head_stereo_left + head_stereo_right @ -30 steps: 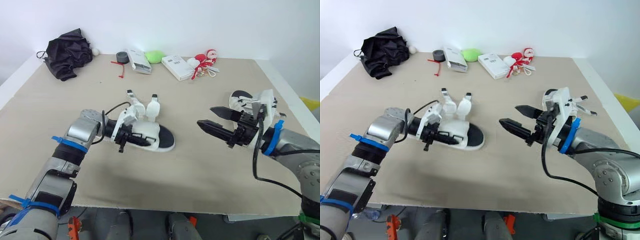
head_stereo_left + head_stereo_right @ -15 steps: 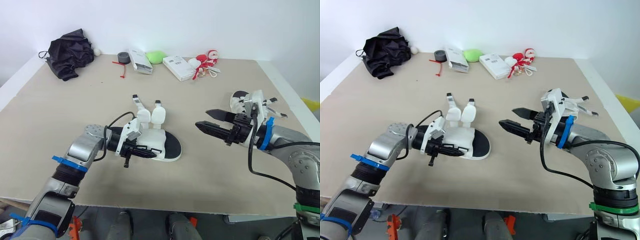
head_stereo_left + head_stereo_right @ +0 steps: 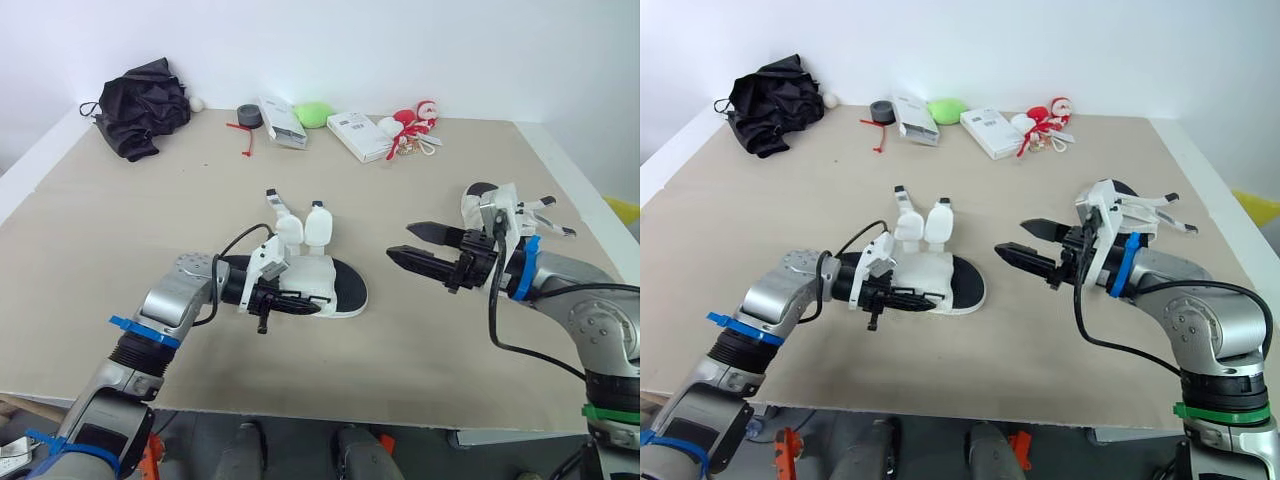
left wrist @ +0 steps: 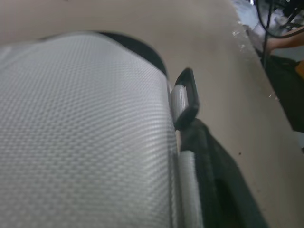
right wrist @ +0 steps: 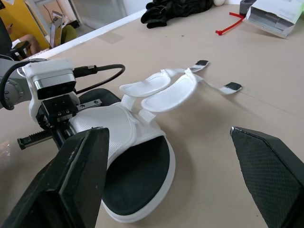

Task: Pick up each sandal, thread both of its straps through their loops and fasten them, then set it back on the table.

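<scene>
Sandal (image 3: 335, 285), white with a black footbed, lies flat on the desk (image 3: 120, 220), around the middle and closer to the front edge than the back; its two padded straps (image 3: 305, 228) are flung open toward the back edge, black-tipped ends flat on the desk, neither one threaded or fastened. The left gripper (image 3: 285, 300) comes in low from the left edge and is closed on the sandal's white upper along its near side; the left wrist view shows that woven upper pressed close, with a black loop (image 4: 186, 95) at its rim. The right gripper (image 3: 400, 242) hovers well above the desk to the sandal's right, pointing at it, fingers spread wide and holding nothing; it is near the sandal and not touching it. A second sandal (image 3: 480, 195) sits close to the right edge, partly hidden behind the right wrist, its thin straps trailing toward that edge.

Along the back edge, well apart from both sandals: a black cloth bundle (image 3: 140, 105) in the far left corner; a small white ball (image 3: 197, 103) beside it; a grey tape roll (image 3: 247, 115); a red tie (image 3: 243, 140); a white box (image 3: 280, 122); a green lump (image 3: 312, 113); a second white box (image 3: 358, 135); a red-and-white toy (image 3: 410, 125).
</scene>
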